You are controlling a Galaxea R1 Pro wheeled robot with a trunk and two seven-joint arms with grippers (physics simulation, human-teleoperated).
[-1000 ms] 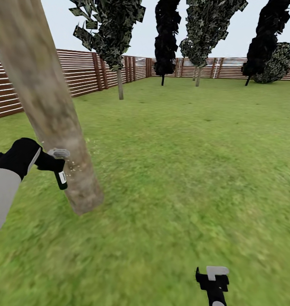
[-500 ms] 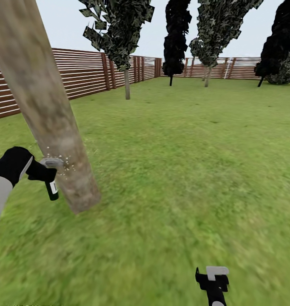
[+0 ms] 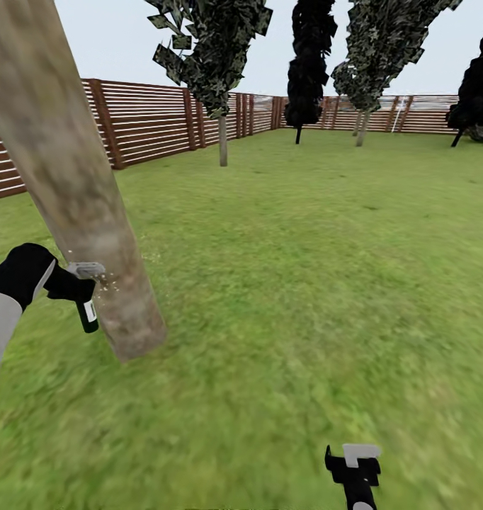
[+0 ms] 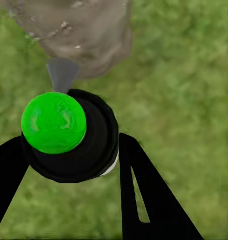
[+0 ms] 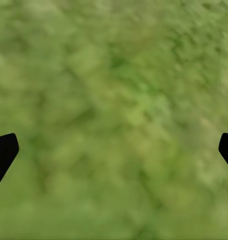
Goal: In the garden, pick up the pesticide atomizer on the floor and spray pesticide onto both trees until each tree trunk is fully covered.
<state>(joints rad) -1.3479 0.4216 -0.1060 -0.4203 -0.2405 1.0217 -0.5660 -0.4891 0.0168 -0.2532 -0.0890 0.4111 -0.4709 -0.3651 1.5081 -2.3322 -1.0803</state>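
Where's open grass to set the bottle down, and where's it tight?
Free: the green lawn between the thick grey-tan trunk and the brown slatted fence, and the grass around the open right claw. Crowded: at the trunk base, where the left claw holds the dark atomizer bottle close to the bark.

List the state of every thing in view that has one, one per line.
pesticide atomizer: held, hanging upright, nozzle toward the trunk
left gripper: shut on the atomizer
right gripper: open, empty, over grass
tree trunk: leaning in the head view, pale specks near its base
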